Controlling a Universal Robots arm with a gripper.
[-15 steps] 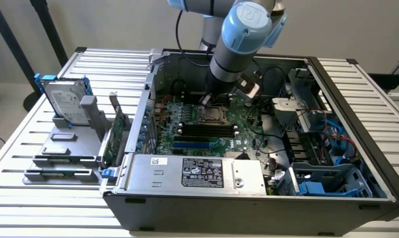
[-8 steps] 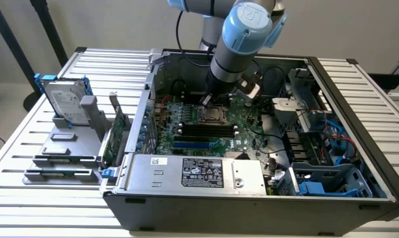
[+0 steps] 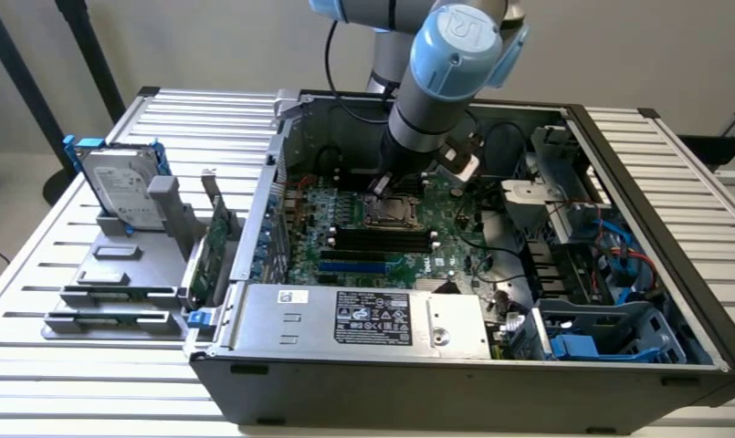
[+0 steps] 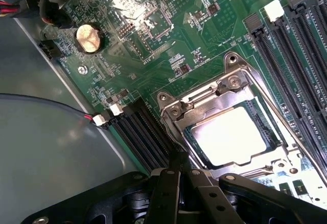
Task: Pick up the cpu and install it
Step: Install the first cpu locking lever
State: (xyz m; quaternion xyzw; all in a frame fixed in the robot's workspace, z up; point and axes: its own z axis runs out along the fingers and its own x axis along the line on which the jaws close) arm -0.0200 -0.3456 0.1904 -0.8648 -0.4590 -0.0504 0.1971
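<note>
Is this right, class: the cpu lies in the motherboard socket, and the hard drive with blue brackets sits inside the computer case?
One thing is wrong. The hard drive stands outside the computer case, in a grey holder on the exterior view's left. The cpu does lie in the motherboard socket, as the wrist view shows.

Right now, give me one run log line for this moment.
gripper: shut, empty, over motherboard | cpu: seated in socket | case: open

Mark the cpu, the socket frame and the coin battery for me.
cpu (image 4: 231, 135), wrist view, middle of its shiny top.
socket frame (image 4: 232, 83), wrist view, metal bar beside the cpu.
coin battery (image 4: 88, 37), wrist view, centre of its round face.
</note>
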